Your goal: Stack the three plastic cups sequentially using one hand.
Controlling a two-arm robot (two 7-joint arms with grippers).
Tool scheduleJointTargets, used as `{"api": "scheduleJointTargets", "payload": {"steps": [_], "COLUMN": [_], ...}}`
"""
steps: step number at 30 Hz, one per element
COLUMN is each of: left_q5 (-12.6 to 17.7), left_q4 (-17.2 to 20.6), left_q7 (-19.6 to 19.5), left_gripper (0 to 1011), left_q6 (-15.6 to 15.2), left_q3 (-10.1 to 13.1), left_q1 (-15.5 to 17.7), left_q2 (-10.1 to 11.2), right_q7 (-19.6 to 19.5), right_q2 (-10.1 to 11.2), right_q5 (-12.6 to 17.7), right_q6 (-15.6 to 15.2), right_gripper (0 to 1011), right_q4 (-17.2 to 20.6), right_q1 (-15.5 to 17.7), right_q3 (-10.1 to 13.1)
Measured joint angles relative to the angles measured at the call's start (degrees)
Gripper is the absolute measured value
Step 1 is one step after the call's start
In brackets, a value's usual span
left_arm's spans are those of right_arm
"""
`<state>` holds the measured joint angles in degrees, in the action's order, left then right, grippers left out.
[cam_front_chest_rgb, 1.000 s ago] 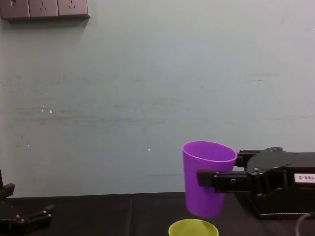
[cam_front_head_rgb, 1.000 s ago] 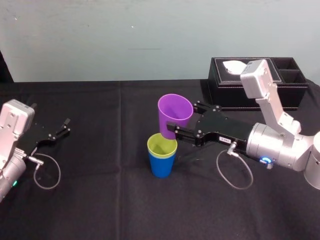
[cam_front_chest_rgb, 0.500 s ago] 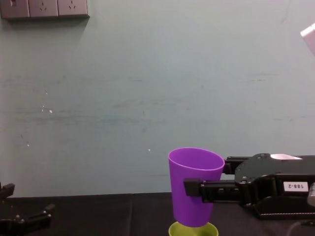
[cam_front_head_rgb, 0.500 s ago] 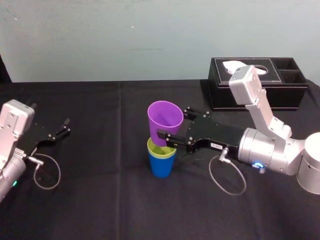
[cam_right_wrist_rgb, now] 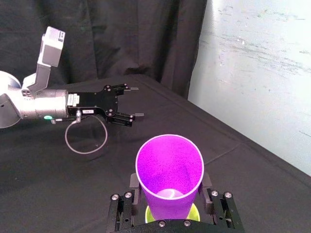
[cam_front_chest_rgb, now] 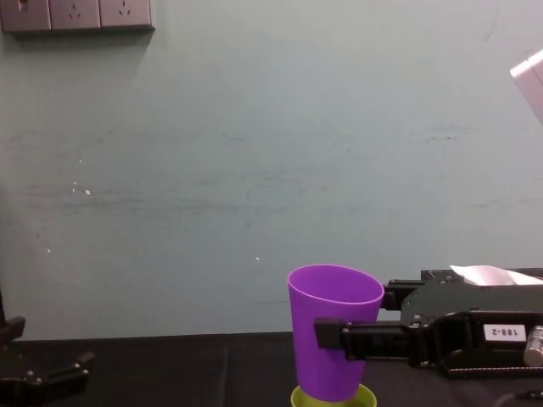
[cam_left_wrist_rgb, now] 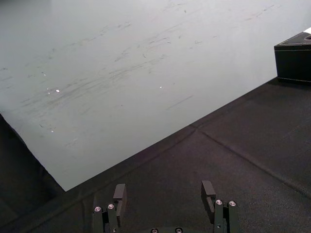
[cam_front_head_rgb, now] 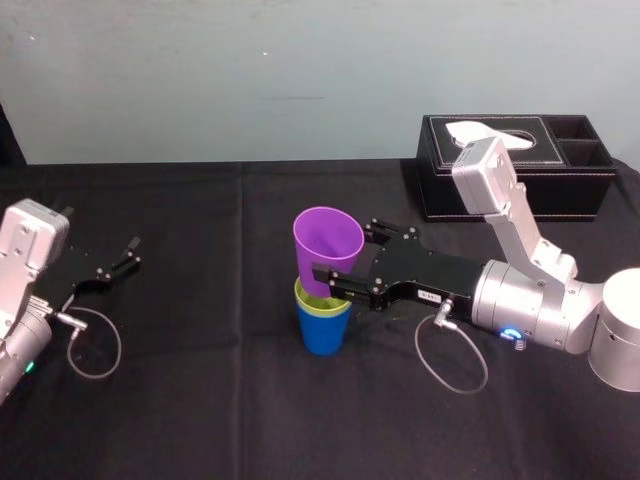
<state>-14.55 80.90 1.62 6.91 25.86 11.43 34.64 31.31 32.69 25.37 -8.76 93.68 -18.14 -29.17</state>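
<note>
The yellow-green cup (cam_front_head_rgb: pixel 320 297) sits nested in the blue cup (cam_front_head_rgb: pixel 324 333) at the middle of the black table. My right gripper (cam_front_head_rgb: pixel 345 256) is shut on the purple cup (cam_front_head_rgb: pixel 325 247), one finger on each side of its wall. The purple cup (cam_front_chest_rgb: pixel 333 326) is upright, slightly tilted, and its base sits at the mouth of the yellow-green cup (cam_front_chest_rgb: pixel 366 397). The right wrist view looks down into the purple cup (cam_right_wrist_rgb: pixel 169 167), with the yellow-green rim (cam_right_wrist_rgb: pixel 195 211) under it. My left gripper (cam_front_head_rgb: pixel 127 254) rests open at the table's left, with nothing between its fingers (cam_left_wrist_rgb: pixel 119 193).
A black tissue box (cam_front_head_rgb: pixel 520 170) with side compartments stands at the back right, behind my right arm. A cable loop hangs off each wrist onto the black cloth (cam_front_head_rgb: pixel 200 400). A pale wall rises behind the table.
My right gripper has carried the purple cup leftward and down, from beside the nested pair to right over it. The left arm has not moved.
</note>
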Motion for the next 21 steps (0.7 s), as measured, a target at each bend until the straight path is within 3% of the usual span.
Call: {"api": "scheduleJointTargets", "payload": {"steps": [21], "left_q5": [0.0], "left_q4": [0.0], "left_q7": [0.0], "left_gripper": [1010], "left_q6": [0.0], "left_q3": [0.0], "left_q1": [0.0], "left_q2": [0.0], "right_q7": [-0.1], "right_q2": [-0.1], "right_q5": [0.0], "right_q6": [0.1], "right_gripper": [722], "right_q4": [-0.6], "right_q1": [0.3], "right_q3": [0.0]}}
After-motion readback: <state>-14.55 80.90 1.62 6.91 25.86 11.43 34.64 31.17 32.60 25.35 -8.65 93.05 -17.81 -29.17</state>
